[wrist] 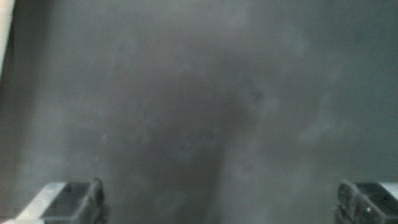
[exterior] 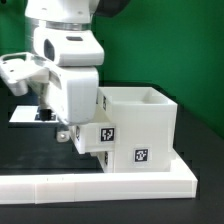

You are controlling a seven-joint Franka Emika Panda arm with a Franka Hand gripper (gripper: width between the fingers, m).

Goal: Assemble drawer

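Right now the box shell sits on the dark surface at the exterior view's right, against the low white rail, w/ a smaller tagged part, prob. a drawer, sticking out of its left side. Gripper is spread, nothing btwn fingertips; wrist view shows only bare surface. Risk: arm hangs close to the shell, so a descent could nudge it askew. Marker board lies behind.

No readable text — only box shell marker tags.
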